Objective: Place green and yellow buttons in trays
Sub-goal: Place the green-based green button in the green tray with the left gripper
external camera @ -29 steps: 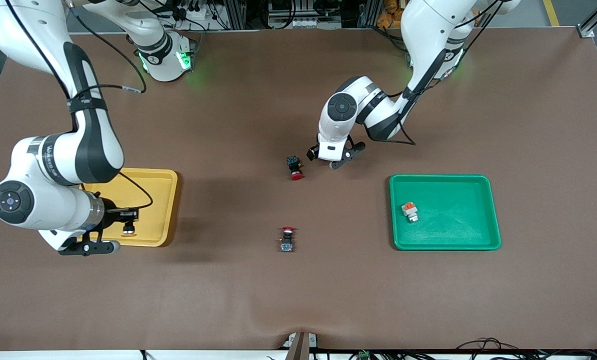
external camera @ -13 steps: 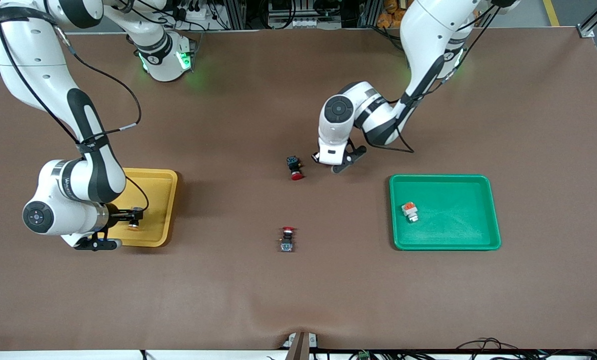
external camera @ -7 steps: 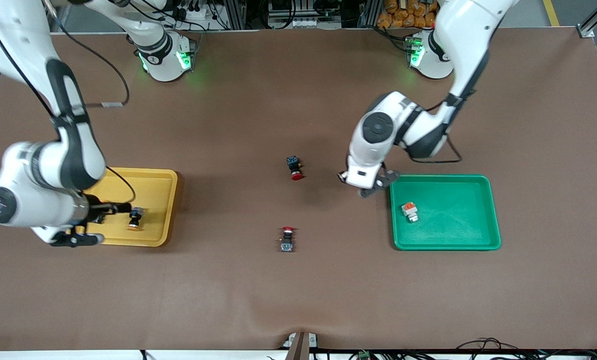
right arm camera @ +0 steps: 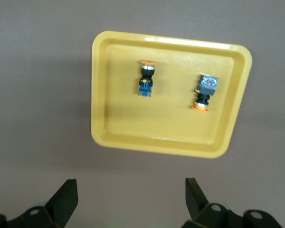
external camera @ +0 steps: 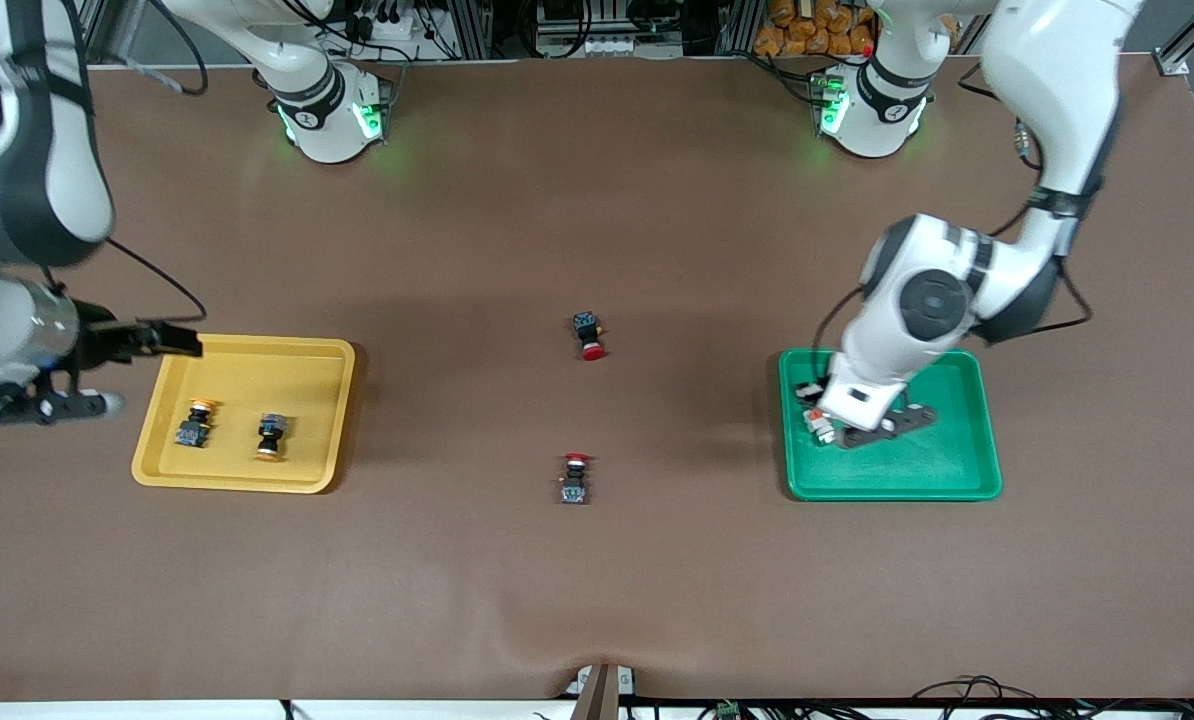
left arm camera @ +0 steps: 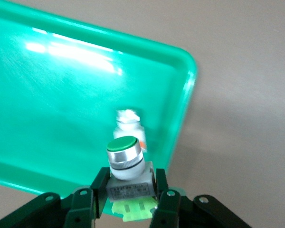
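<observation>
Front: left gripper (external camera: 862,425) over green tray (external camera: 957,480), hiding most of the orange-top button (external camera: 815,420); two yellow-cap buttons (external camera: 193,424) in yellow tray (external camera: 327,360). Right gripper (external camera: 107,370) partly cut off at frame edge.

L wrist: fingers (left arm camera: 83,202) clamped on green-cap button (left arm camera: 125,159), base partly hidden.

R wrist: fingers (right arm camera: 64,199) wide apart, empty, above the tray.

Two yellow-capped buttons (external camera: 229,434) lie in the yellow tray (external camera: 307,478); green-capped button (left arm camera: 126,164) above green tray (external camera: 957,480).
</observation>
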`<state>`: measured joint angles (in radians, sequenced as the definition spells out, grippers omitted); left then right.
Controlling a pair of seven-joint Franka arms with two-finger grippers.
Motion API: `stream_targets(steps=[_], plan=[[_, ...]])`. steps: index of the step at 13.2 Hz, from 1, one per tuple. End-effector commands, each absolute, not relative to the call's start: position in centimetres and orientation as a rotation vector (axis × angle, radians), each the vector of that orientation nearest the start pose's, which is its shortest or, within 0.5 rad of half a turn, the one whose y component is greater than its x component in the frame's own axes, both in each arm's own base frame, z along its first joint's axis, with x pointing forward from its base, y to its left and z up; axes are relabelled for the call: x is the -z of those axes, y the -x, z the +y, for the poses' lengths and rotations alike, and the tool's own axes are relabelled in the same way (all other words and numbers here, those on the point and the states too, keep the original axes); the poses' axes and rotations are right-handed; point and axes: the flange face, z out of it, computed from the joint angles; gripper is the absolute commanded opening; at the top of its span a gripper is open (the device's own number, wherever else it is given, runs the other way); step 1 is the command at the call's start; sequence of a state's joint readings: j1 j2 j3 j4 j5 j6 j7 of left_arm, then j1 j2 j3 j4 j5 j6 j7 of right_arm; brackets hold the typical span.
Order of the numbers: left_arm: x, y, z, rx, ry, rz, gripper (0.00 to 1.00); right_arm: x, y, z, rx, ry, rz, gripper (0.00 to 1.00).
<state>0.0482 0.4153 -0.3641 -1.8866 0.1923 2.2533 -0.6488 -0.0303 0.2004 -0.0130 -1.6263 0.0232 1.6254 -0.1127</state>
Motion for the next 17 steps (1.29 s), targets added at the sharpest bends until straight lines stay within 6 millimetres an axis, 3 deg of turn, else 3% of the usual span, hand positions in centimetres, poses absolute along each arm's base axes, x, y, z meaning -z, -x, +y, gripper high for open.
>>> stream_targets(steps=[1,3,6,10,15,16,17], plan=[[-29.2,-61.0,-14.4,-0.037,3.106,-0.274,0.00,-51.8,-55.6,-2.6,-0.252,3.087,-0.114,1.00],[-27.9,-61.8,-11.6,-0.054,3.120,-0.214,0.00,-53.8,-53.5,-2.5,-0.212,3.092,-0.115,1.00],[-24.9,-62.5,-9.3,-0.030,3.129,-0.134,0.00,-58.3,-52.9,-3.1,-0.212,3.094,-0.080,1.00],[-21.7,-62.6,-8.9,-0.009,3.102,-0.042,0.02,-63.7,-51.7,-2.9,-0.226,3.092,-0.086,1.00],[-19.2,-62.2,-8.3,-0.028,3.080,0.015,0.11,-64.3,-51.1,-2.9,-0.275,3.096,0.117,1.00],[-19.2,-62.3,-7.9,-0.026,3.079,0.007,0.18,-64.6,-51.2,-2.8,-0.265,3.104,0.116,1.00],[-19.3,-62.4,-8.0,-0.021,3.081,0.004,0.40,-65.2,-51.4,-2.8,-0.242,3.113,0.118,1.00]])
